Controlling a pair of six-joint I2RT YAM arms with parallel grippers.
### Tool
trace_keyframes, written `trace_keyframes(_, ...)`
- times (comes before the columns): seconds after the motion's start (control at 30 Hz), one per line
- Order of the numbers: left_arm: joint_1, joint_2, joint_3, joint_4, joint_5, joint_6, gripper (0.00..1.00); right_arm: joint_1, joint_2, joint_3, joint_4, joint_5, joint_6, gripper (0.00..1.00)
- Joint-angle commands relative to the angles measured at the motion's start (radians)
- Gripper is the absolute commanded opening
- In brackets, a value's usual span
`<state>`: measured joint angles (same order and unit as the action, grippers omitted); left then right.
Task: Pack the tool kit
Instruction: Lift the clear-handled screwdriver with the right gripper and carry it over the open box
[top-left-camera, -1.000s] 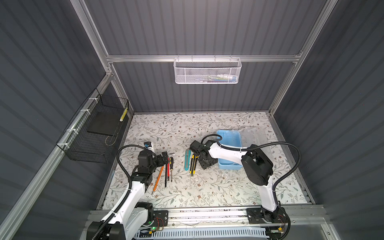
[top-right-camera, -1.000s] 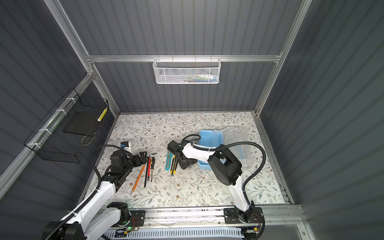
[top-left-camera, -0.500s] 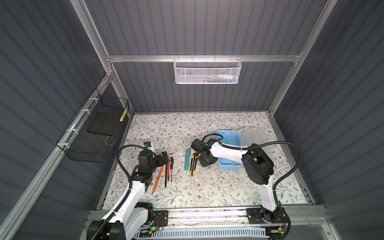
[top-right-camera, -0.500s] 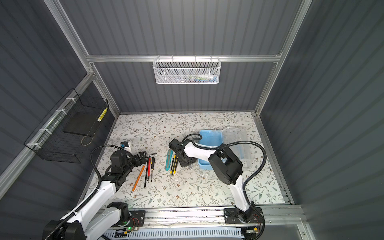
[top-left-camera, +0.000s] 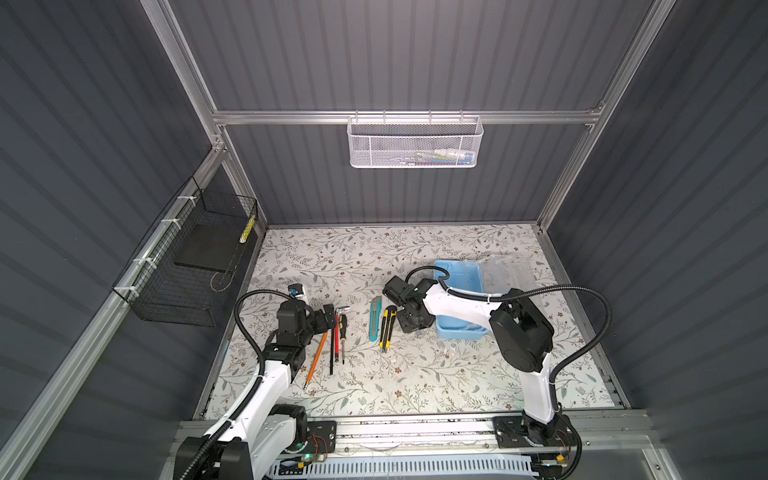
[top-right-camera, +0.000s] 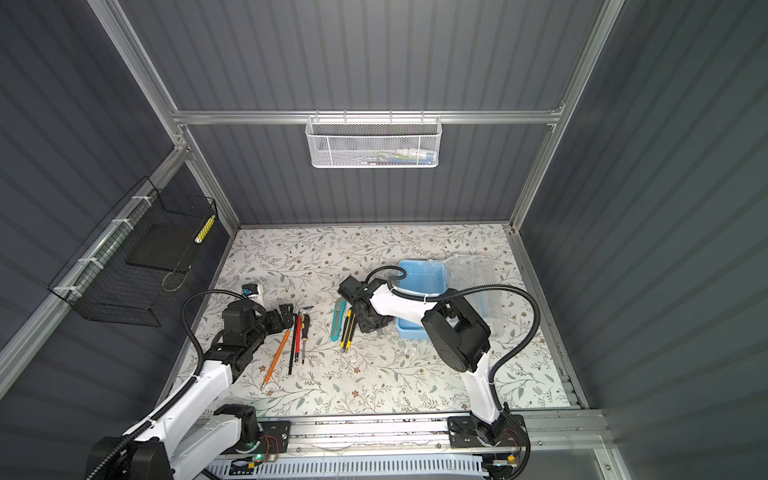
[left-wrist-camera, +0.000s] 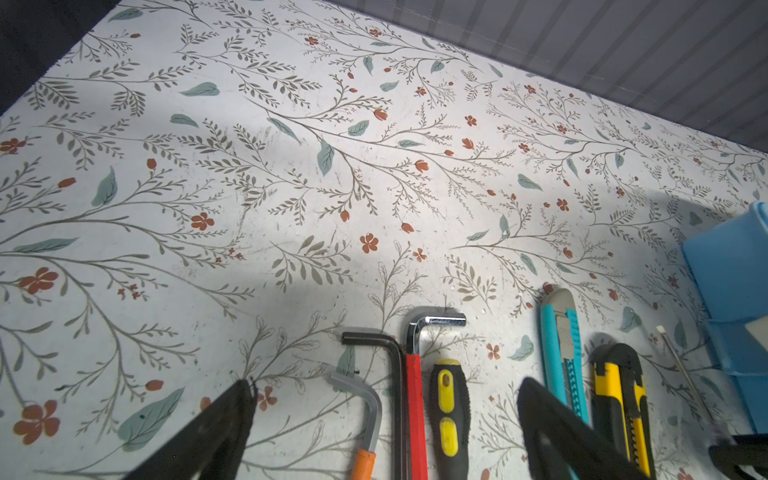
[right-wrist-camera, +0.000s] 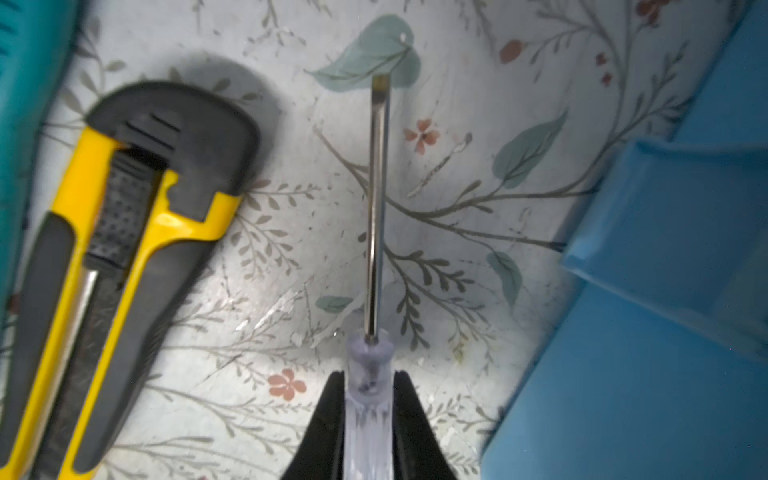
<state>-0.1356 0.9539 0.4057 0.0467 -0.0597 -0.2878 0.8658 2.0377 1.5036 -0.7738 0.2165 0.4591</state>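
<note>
The tool kit's light-blue box (top-left-camera: 461, 274) stands open right of centre, its clear lid (top-left-camera: 509, 272) lying beside it. My right gripper (right-wrist-camera: 368, 386) is shut on the clear handle of a flat screwdriver (right-wrist-camera: 377, 208) that lies on the mat between a yellow-black utility knife (right-wrist-camera: 124, 249) and the box wall (right-wrist-camera: 665, 291). In both top views this gripper (top-left-camera: 415, 328) sits low at the box's left side. My left gripper (left-wrist-camera: 384, 415) hangs open over a row of hex keys (left-wrist-camera: 386, 345) and a yellow-black screwdriver (left-wrist-camera: 449, 411), holding nothing. A teal knife (left-wrist-camera: 561, 345) lies further along.
An orange hex key lies at the left of the tool row. A small blue-white item (top-left-camera: 297, 289) sits on my left arm's wrist. The white mesh basket (top-left-camera: 415, 143) hangs on the back wall. The black wire basket (top-left-camera: 195, 257) hangs on the left wall.
My right gripper's jaws have closed on the clear screwdriver handle, and the wrist has shifted slightly towards the box. The left arm has not moved.
</note>
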Motion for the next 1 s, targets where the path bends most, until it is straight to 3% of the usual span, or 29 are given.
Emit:
trace_keyframes(0.0,0.002,-0.021,-0.008,0.007,-0.016,0.004,0.99,-0.01,-0.061,0.07,-0.078,0.033,-0.029,0.03)
trace_keyframes(0.2,0.002,0.01,0.009,0.003,-0.015,0.004,0.99,-0.092,-0.244,0.092,-0.163,0.002,-0.065,0.0)
trace_keyframes(0.47,0.002,0.037,0.025,-0.021,-0.085,-0.03,0.99,-0.338,-0.555,-0.031,-0.31,-0.075,-0.123,0.0)
trace_keyframes(0.67,0.002,0.017,0.017,-0.027,-0.112,-0.047,0.99,-0.46,-0.643,-0.131,-0.321,0.024,-0.167,0.0)
trace_keyframes(0.83,0.003,-0.013,-0.001,-0.012,-0.088,-0.037,0.99,-0.579,-0.642,-0.158,-0.262,0.009,-0.198,0.0)
trace_keyframes(0.97,0.002,0.048,0.03,-0.015,-0.068,-0.027,0.99,-0.64,-0.627,-0.187,-0.188,-0.02,-0.234,0.0)
